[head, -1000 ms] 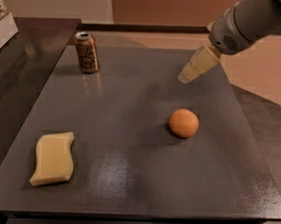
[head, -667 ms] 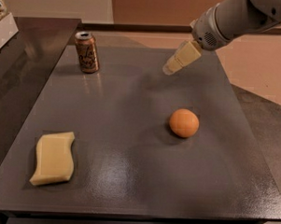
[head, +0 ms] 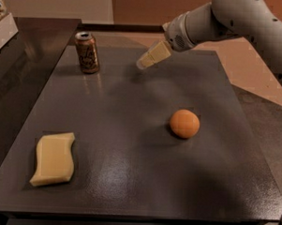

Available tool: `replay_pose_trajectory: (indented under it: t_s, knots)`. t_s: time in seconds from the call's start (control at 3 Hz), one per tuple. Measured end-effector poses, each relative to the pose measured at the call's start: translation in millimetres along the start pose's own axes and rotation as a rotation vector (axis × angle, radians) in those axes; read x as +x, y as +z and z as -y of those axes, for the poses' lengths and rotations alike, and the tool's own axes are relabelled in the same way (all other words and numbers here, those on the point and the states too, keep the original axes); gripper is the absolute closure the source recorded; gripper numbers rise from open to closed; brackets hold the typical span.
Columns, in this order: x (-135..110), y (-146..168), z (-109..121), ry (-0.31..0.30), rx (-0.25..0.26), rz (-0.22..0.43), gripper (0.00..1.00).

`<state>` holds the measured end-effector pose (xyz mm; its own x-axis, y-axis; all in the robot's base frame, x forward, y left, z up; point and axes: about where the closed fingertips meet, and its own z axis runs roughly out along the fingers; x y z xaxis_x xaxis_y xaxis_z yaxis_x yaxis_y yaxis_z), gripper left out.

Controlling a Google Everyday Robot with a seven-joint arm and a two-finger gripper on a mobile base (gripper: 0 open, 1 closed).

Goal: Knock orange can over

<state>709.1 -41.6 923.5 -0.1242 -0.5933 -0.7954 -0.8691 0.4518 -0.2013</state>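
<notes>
Camera view: the orange can (head: 87, 52) stands upright near the far left corner of the dark table (head: 128, 189), with nothing against it, so a sideways push should tip it. The gripper (head: 144, 63) hangs above the table to the can's right, near it but apart. Its pincer is open and empty, which suits a shove. The arm (head: 220, 21) reaches in from the upper right, wrist angled down-left toward the can. The orange fruit (head: 184, 123) and the yellow sponge (head: 53, 158) lie well apart from both.

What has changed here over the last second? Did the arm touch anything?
The pale gripper on the white arm moved left, towards the upright brownish-orange drink can with the silver rim, without touching it; nothing was taken hold of. The can, the round orange fruit and the yellow sponge stayed put on the dark table.
</notes>
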Motion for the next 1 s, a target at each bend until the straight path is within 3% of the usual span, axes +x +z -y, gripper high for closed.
replay_pose_trajectory:
  t_s: [0.67, 1.0]
  knots:
    - [-25, 62, -10, 0.021, -0.067, 0.151, 0.00]
    - [-42, 76, -25, -0.008, -0.087, 0.229, 0.00]
